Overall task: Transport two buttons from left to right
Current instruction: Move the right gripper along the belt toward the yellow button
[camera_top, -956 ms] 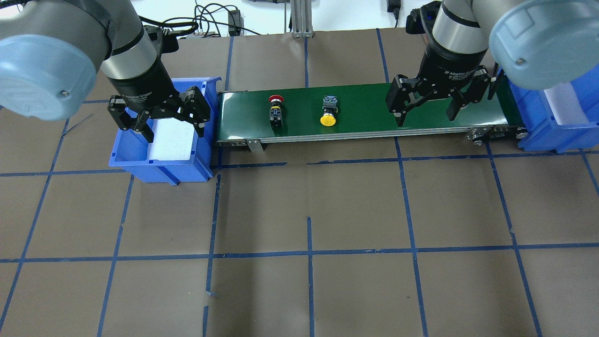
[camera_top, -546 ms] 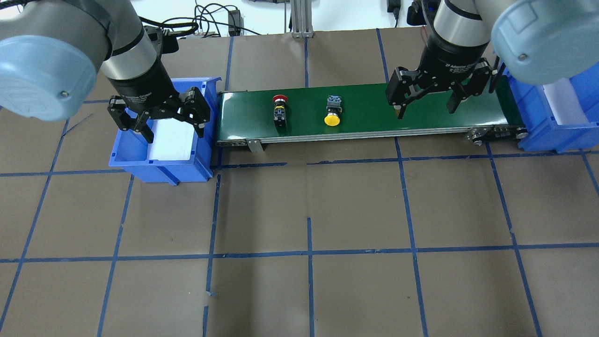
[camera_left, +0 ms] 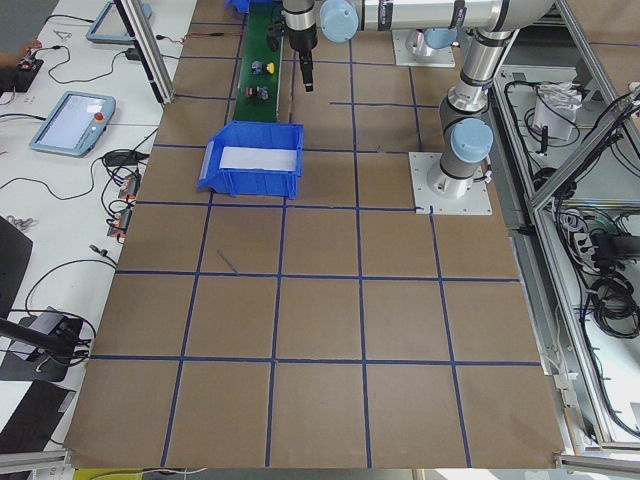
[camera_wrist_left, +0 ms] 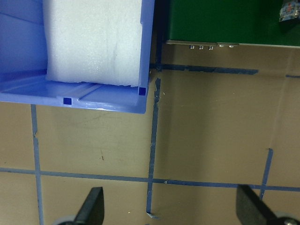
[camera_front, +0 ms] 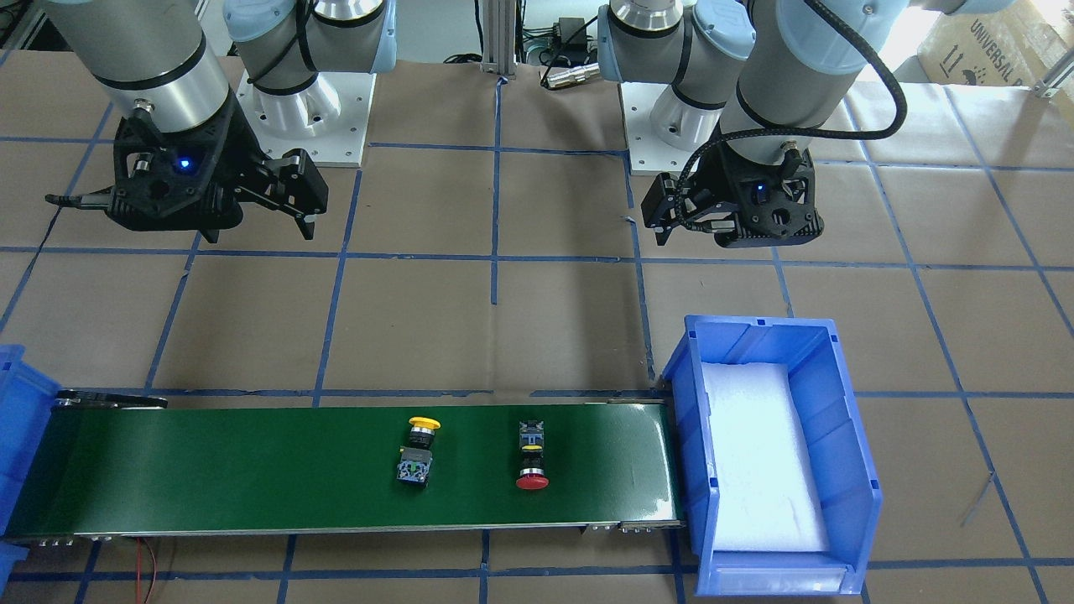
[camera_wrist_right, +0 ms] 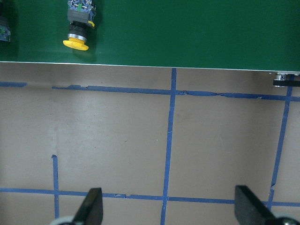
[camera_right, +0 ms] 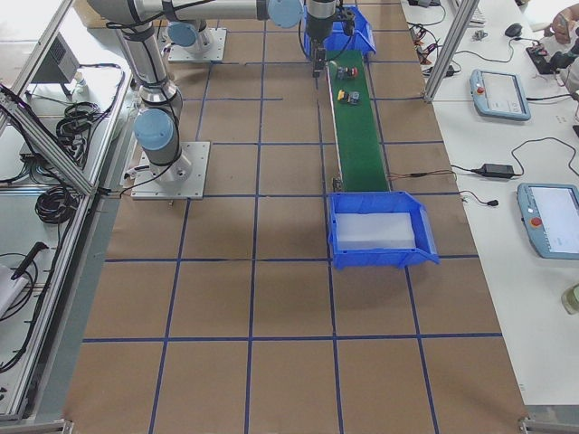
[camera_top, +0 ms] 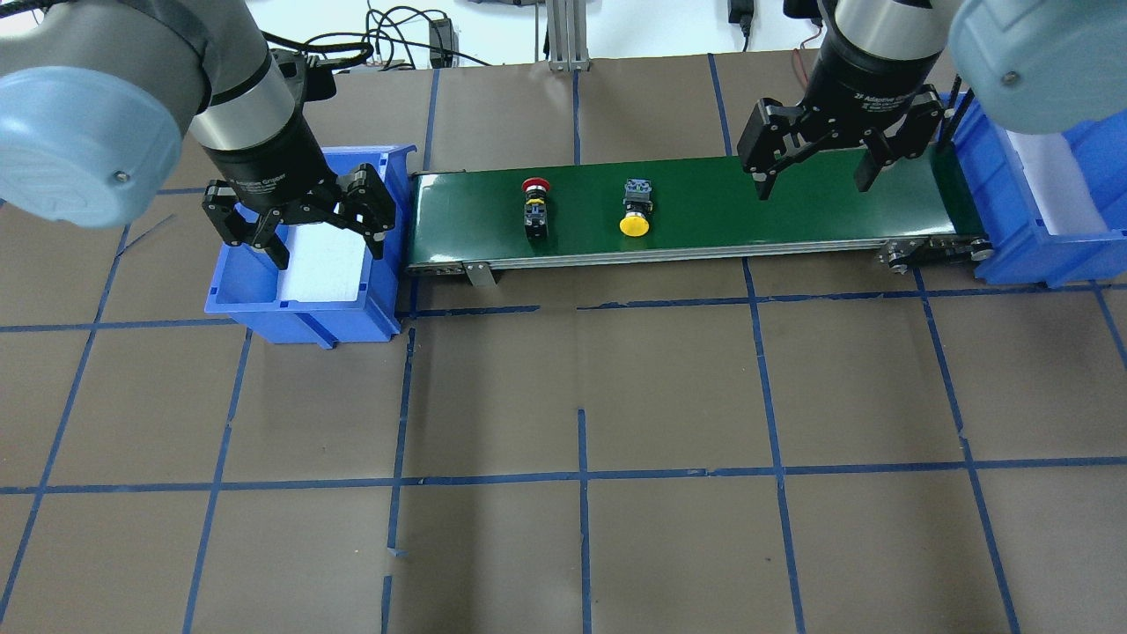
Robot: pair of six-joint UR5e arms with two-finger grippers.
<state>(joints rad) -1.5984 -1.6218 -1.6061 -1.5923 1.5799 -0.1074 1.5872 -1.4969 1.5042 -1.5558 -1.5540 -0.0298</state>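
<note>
A green conveyor belt lies on the brown-papered counter, gridded with blue tape. A blue bin lined with white foam stands at one end, another blue bin at the other. Teach pendants lie aside.

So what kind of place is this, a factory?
Probably a robot lab or test cell, not a factory. A left arm and a right arm are bolted to a table gridded with blue tape, a green conveyor holds a red button and a yellow button, and control tablets lie beside it.
</note>
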